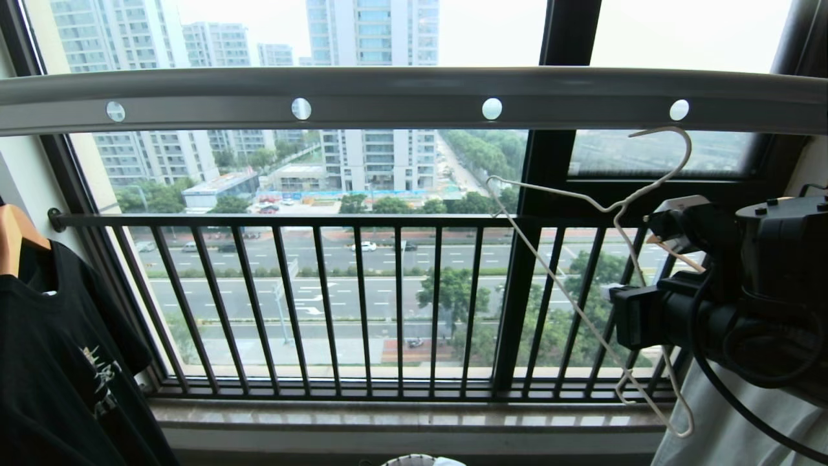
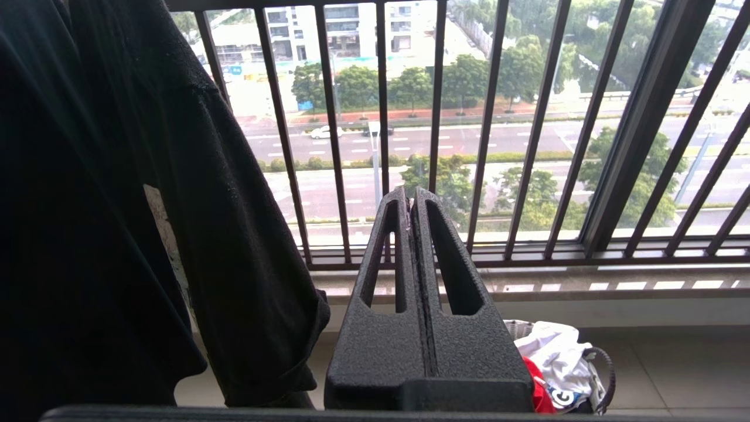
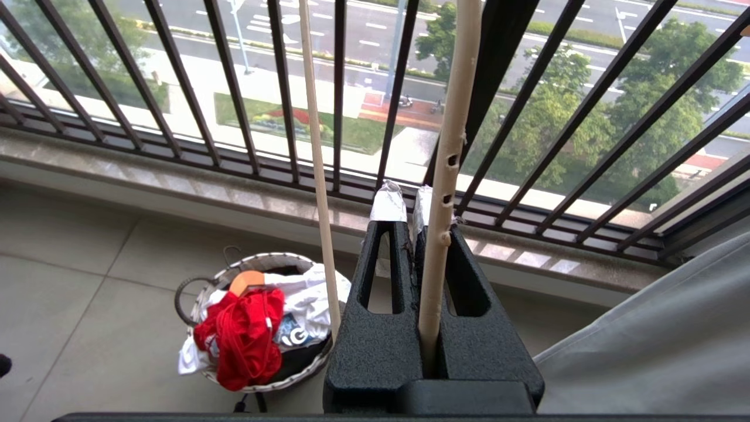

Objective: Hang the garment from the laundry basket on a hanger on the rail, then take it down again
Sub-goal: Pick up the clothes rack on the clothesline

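Rail [image 1: 401,97]: long grey metal bar with round holes, spanning the window above the black balcony railing [image 1: 362,304].

Hanger [image 1: 585,213]: thin cream-white wire, tilted, its hook just below the rail's rightmost visible hole and not seated in it. One wire runs between the fingers of the right pincer [image 3: 410,205], which is pressed together and pinching the hanger; a second wire passes beside it.

Right pincer, head view [image 1: 666,236]: below the rail at its right end, in front of the railing.

Left pincer [image 2: 410,202]: pressed together, holding nothing, low below the rail's left part, pointing at the railing beside the black T-shirt [image 2: 117,223].

Laundry basket [image 3: 202,293]: round, woven rim, on the floor tiles under the rail, near the window sill [image 3: 176,181].

Garment [image 3: 246,337]: red, bunched on top of the basket's contents, lying over white printed cloth [image 3: 304,305]; not on the hanger.

Black T-shirt, head view [image 1: 58,362]: hangs on a wooden hanger [image 1: 16,236] below the rail's left end.

Pale grey cloth [image 1: 724,427]: below the rail's right end.
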{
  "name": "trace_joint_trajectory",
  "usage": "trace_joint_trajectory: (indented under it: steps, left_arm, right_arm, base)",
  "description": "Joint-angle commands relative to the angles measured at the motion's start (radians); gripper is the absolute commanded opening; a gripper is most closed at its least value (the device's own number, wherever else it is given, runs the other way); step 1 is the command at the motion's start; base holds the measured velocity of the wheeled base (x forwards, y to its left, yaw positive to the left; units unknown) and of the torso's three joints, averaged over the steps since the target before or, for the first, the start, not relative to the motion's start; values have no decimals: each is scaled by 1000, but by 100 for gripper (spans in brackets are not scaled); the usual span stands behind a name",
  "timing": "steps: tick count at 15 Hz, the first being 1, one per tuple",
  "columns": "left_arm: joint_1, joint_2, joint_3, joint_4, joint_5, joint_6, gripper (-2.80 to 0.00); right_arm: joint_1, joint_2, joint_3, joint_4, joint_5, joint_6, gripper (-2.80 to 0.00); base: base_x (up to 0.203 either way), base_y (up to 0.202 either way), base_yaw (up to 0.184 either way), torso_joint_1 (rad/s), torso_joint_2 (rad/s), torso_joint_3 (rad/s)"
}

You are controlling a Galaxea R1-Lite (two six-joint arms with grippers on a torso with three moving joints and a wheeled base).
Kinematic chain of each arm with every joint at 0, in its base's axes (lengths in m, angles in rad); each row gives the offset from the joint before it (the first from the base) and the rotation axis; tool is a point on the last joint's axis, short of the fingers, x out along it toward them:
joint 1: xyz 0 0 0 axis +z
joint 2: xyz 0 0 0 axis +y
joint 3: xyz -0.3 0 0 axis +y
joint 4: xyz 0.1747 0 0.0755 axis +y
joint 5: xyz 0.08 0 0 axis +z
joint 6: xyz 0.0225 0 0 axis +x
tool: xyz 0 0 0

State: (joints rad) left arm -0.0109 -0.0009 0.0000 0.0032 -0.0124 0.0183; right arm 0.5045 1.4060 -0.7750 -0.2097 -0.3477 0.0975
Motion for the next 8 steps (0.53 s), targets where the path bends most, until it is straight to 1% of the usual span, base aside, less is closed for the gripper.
trace_joint_trajectory:
  steps: [1, 8]
  left_arm:
    - [0, 1, 0, 0, 0, 0, -280]
    - [0, 1, 0, 0, 0, 0, -280]
  right_arm:
    - [-1, 11, 3, 0, -2, -1, -280]
    - [-3, 14, 2, -5, -4, -1, -280]
  base:
    - [0, 0, 0, 0, 0, 0]
    - [0, 0, 0, 0, 0, 0]
